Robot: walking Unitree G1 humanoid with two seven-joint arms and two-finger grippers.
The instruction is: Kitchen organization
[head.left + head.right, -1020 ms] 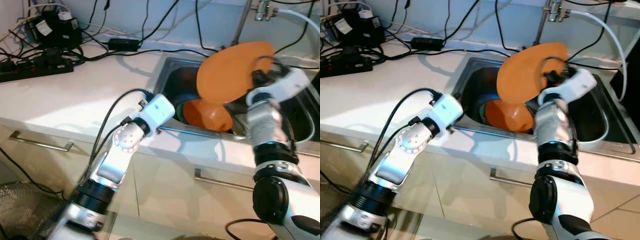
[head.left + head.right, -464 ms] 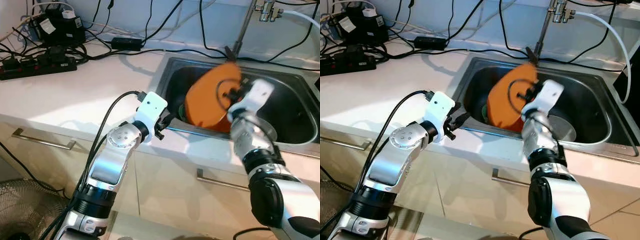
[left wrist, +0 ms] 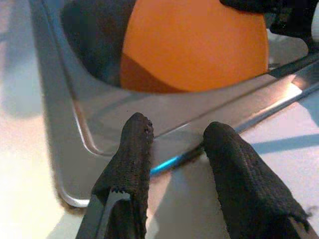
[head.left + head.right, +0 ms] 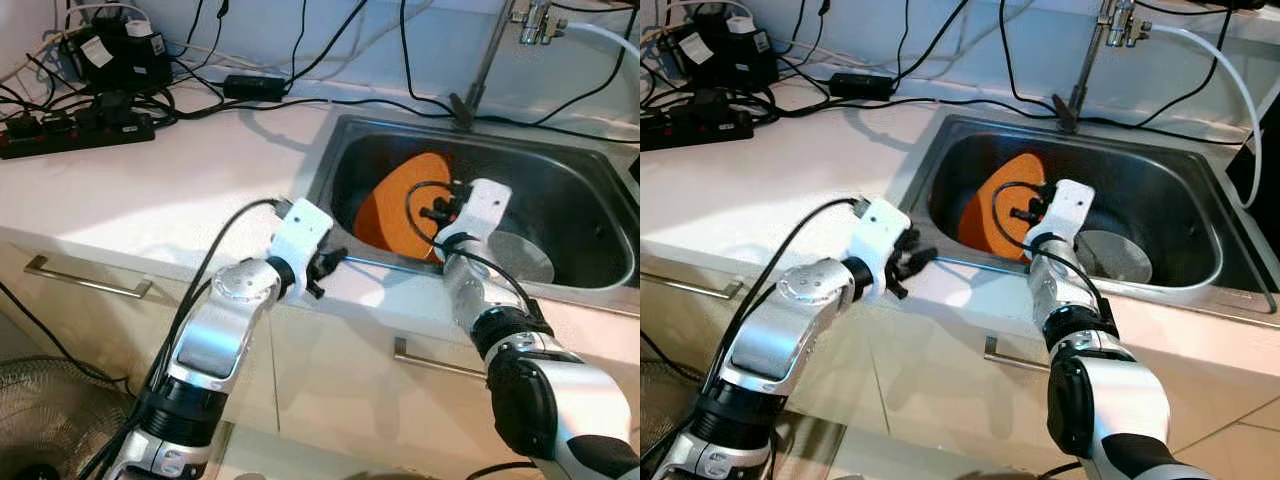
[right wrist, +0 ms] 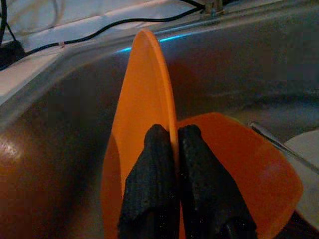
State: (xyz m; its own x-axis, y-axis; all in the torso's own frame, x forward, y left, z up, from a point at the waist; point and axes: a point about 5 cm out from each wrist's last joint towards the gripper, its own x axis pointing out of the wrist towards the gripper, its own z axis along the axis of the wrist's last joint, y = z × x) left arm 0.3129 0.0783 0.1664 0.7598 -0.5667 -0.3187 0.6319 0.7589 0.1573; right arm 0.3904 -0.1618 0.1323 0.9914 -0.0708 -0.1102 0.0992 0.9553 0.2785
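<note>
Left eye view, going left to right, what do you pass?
Power strip → left end effector → orange plate → right arm's white wrist housing → round silver lid in the sink.

Sink [image 4: 560, 190] brushed stainless metal, dull sheen. Orange plate [image 5: 144, 124] smooth matt plastic, orange bowl [image 5: 249, 164] same. Gripper fingers [image 3: 132, 159] black, rough textured rubbery covering. Countertop [image 4: 150, 190] smooth white.

The orange plate [image 4: 400, 205] and right gripper [image 5: 172, 149] block the sink's [image 4: 590, 190] left half; its right half stays free except for the round silver lid. Cables [image 4: 90, 110] crowd the table's [image 4: 150, 190] far corner.
</note>
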